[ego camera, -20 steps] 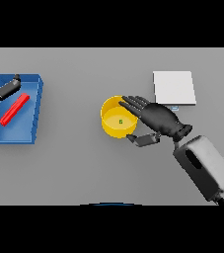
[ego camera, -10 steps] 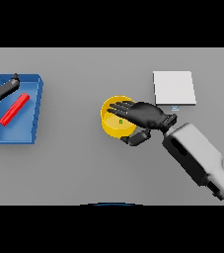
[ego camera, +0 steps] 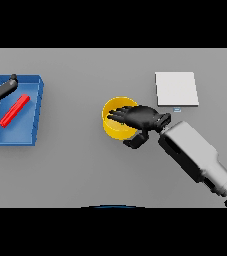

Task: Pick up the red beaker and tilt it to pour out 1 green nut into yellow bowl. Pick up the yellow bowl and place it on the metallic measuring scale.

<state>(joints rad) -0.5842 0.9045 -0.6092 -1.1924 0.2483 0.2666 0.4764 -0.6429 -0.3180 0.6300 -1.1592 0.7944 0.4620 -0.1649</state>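
Note:
The yellow bowl (ego camera: 113, 125) stands at the middle of the table. My right hand (ego camera: 141, 118) reaches over it from the right, with straight fingers lying across the bowl's opening and the thumb (ego camera: 134, 141) outside its near right wall. The bowl's inside is mostly hidden by the hand, and only a bit of the green nut shows. The red beaker (ego camera: 14, 111) lies on its side in a blue tray (ego camera: 31, 134) at the far left. My left hand (ego camera: 0, 90) hangs open over that tray's far left corner. The pale square measuring scale (ego camera: 176, 89) lies behind and right of the bowl.
The grey table (ego camera: 75, 165) spreads between the tray and the bowl and in front of both. My right forearm (ego camera: 195, 155) crosses the table's right front part.
My right hand has slid left from beside the bowl to above it, its fingers now covering the opening. The bowl, beaker and left hand have stayed put.

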